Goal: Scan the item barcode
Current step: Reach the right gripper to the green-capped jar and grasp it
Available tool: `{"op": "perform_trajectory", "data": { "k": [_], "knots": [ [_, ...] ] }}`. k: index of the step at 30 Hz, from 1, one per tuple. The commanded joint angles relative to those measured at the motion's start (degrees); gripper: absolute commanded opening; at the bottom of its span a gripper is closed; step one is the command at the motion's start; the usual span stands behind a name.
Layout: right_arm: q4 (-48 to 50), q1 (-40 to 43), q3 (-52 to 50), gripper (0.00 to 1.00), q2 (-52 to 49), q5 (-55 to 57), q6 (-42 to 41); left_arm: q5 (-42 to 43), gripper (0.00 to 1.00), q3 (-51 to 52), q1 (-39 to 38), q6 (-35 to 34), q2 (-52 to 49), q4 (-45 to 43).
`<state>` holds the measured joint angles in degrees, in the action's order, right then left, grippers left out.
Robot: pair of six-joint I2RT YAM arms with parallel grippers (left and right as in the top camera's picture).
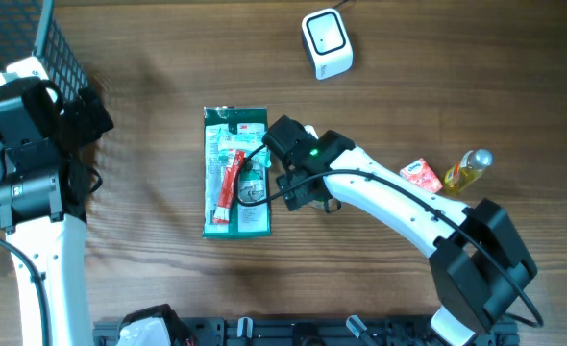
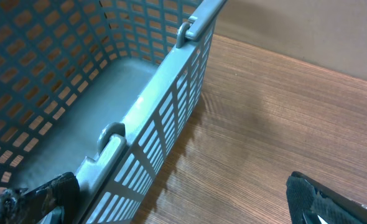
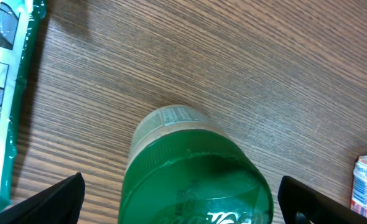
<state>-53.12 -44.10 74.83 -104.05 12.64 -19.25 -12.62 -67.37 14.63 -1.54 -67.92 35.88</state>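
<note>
1. Wood-grain worktop (image 1: 149, 279) carries a white scanner (image 1: 326, 42) near its far edge and a blue mesh basket (image 1: 58, 43) at its far left corner.
2. Near the worktop's middle, the right pincer (image 3: 180, 183) is spread wide around a green-lidded jar (image 3: 196, 168), which stands lid up between the fingers with a gap on each side.
3. A flat green packet (image 1: 235, 173) lies just left of the jar, while a red-and-white carton (image 1: 420, 175) and a yellow bottle (image 1: 466, 170) sit toward the right edge.
4. The left pincer (image 2: 182, 186) is also spread wide, above the basket's rim, pinching nothing.
</note>
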Motion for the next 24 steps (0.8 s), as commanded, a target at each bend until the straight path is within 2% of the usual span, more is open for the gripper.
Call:
{"op": "perform_trajectory", "data": {
  "k": [1, 4, 9, 13, 21, 24],
  "knots": [
    [0.8, -0.1, -0.4, 1.0, -1.0, -1.1, -0.7, 3.1, 1.0, 3.2, 0.3, -2.3, -2.3, 3.0],
    [1.4, 0.0, -0.4, 1.0, -1.0, -1.1, -0.9, 3.1, 1.0, 3.2, 0.3, -2.3, -2.3, 3.0],
    [2.7, 1.0, -0.3, 1.0, -0.5, -1.2, -9.4, 3.1, 1.0, 3.2, 0.3, -2.3, -2.3, 3.0],
    [3.0, 1.3, -0.1, 1.0, 3.1, -1.8, -10.9, 3.1, 1.0, 3.2, 0.3, -2.3, -2.3, 3.0],
    [3.0, 8.4, -0.2, 1.0, 6.0, -19.5, -10.9, 3.1, 1.0, 3.2, 0.3, -2.3, -2.3, 3.0],
    [3.0, 9.2, -0.2, 1.0, 6.0, -20.2, -10.9, 3.1, 1.0, 3.2, 0.3, -2.3, -2.3, 3.0]
  ]
}}
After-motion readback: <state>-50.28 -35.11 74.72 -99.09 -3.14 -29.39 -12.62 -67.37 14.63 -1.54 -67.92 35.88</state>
